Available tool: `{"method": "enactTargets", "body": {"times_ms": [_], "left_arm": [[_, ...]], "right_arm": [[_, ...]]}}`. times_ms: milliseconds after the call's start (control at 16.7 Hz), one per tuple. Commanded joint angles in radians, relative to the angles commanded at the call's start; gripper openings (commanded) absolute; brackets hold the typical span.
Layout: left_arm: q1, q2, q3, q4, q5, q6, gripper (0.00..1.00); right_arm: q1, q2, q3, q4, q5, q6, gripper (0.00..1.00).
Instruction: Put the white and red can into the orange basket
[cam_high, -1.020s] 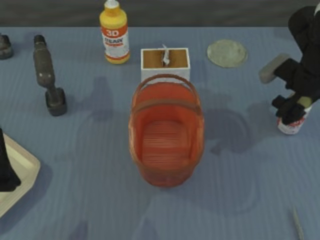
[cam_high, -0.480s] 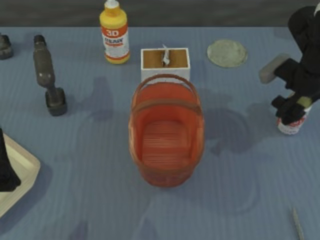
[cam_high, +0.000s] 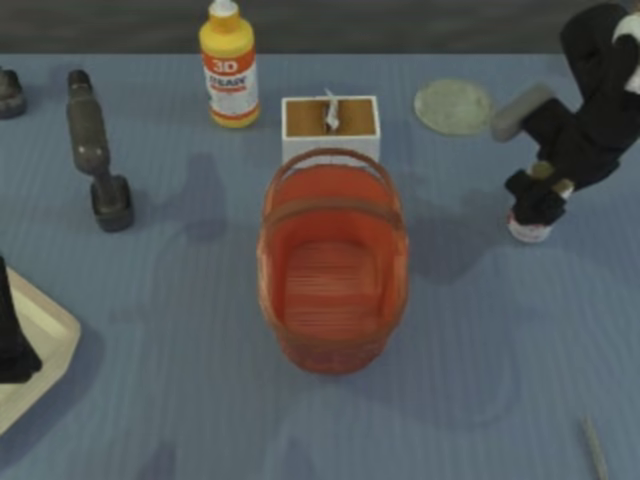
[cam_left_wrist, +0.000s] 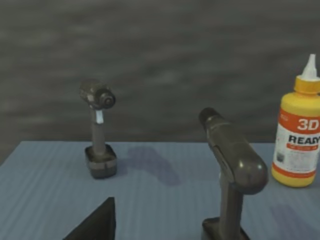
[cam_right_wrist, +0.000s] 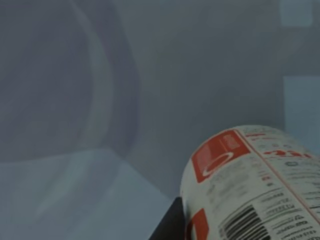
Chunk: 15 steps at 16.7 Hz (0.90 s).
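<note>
The orange basket stands at the table's middle, its two handles arched over the far end. The white and red can hangs upright to the right of the basket, apart from it, with my right gripper shut on its top. In the right wrist view the can fills the corner, its red label patch showing, pressed against one dark fingertip. My left gripper is parked at the left edge over a tray.
A yellow bottle, a white box with a brown top and a grey disc line the far side. Two dark drills stand upright far left. A cream tray sits front left, a thin grey rod front right.
My right gripper has carried the can left and toward the far side, away from the right edge and nearer the basket. The left arm has not moved.
</note>
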Motion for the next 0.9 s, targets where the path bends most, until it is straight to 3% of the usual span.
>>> {"method": "enactTargets", "body": {"times_ms": [180, 660, 900], "left_arm": [[0.0, 0.0, 0.0, 0.0, 0.0, 0.0, 1.0], [0.0, 0.0, 0.0, 0.0, 0.0, 0.0, 1.0], [0.0, 0.0, 0.0, 0.0, 0.0, 0.0, 1.0]], "right_arm": [[0.026, -0.008, -0.045, 0.246, -0.145, 0.085, 0.0], [0.108, -0.063, -0.225, 1.057, -0.616, 0.376, 0.0], [0.146, -0.112, -0.311, 1.396, -0.822, 0.5, 0.0]]}}
